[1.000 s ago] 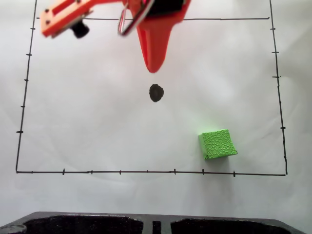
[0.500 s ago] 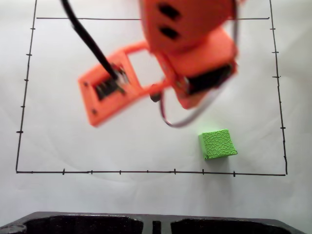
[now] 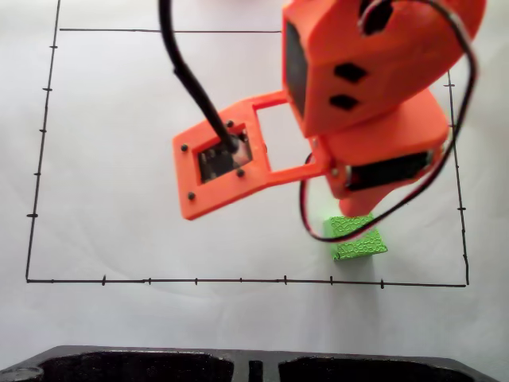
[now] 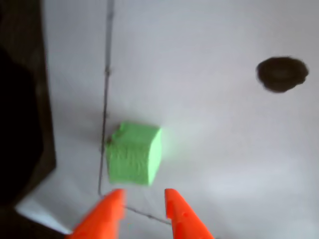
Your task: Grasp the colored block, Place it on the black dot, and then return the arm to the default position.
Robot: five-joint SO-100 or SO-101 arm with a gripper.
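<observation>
The orange arm (image 3: 374,87) is being swung from the twelve o'clock edge of the marked rectangle, where it was hanging a second ago above the black dot, down toward four o'clock, so that in the fixed view its body is now being seen over the green cube (image 3: 359,240), part of which is being covered. The reach for the cube is judged to be under way, with grasping not yet done. In the wrist view the end effector (image 4: 143,200) is being held partly open and empty, its two orange fingertips (image 4: 112,199) pointing just short of the cube (image 4: 133,153), apart from it. The cube is resting on the white surface (image 3: 119,159) beside a drawn border line (image 4: 105,99), well apart from the black dot (image 4: 281,73) at two o'clock in that view. No container is being made out; a dark moulded edge (image 3: 159,364) is lying along six o'clock of the fixed view, its purpose unclear.
</observation>
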